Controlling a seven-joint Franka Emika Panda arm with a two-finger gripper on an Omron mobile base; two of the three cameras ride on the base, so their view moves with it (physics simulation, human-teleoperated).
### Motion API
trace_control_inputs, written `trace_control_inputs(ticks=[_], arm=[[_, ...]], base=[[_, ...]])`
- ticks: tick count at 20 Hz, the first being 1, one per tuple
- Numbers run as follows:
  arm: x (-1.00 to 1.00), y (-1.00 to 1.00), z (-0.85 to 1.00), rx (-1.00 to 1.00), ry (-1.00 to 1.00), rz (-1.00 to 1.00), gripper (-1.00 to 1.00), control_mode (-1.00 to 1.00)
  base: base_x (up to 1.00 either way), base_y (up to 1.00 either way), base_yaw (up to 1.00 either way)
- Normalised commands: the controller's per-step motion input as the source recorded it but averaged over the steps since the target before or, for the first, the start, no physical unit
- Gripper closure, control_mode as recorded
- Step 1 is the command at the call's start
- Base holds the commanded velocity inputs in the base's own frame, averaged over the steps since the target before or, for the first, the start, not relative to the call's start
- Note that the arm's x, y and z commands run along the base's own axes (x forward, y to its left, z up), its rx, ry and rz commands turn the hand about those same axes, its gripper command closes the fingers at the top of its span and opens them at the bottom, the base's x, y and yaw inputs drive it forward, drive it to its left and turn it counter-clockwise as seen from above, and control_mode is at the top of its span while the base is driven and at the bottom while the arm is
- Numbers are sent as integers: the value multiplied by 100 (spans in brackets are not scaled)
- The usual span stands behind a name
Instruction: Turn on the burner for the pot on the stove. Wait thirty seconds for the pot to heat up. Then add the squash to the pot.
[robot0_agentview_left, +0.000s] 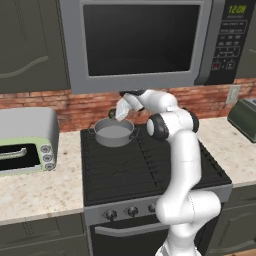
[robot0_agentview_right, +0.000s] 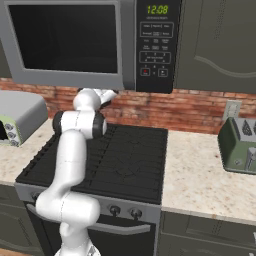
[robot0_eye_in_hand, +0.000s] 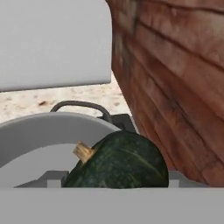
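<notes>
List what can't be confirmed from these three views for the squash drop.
- Gripper state: hand view, fingertips hidden behind the squash; left base view, gripper too small.
- Flame under the pot: left base view, the pot covers its burner.
- Pot in right base view: the arm blocks it.
- Stove knob positions: too small, partly behind the arm.

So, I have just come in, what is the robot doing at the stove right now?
The white arm reaches over the back left of the stove, its gripper above the pot. In the hand view the squash sits close in front of the camera, over the pot's pale inside, apparently carried by the gripper, though the fingertips are hidden. It looks ready to go in. No flame can be made out.
</notes>
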Motion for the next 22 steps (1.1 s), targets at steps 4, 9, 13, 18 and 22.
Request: trace_control_inputs(ticks=[4, 9, 13, 18, 22], arm=[[0, 0, -9, -9, -1, -14, 100, -100], [0, 0, -14, -8, -1, -15, 100, -100], [0, 0, -28, -6, 0, -13, 100, -100], [5, 0, -41, -1, 0, -9, 100, -100], [20, 0, -24, -1, -2, -6, 100, -100]], base=[[0, 0, 0], [0, 0, 0], [0, 0, 0], [0, 0, 0], [0, 0, 0]])
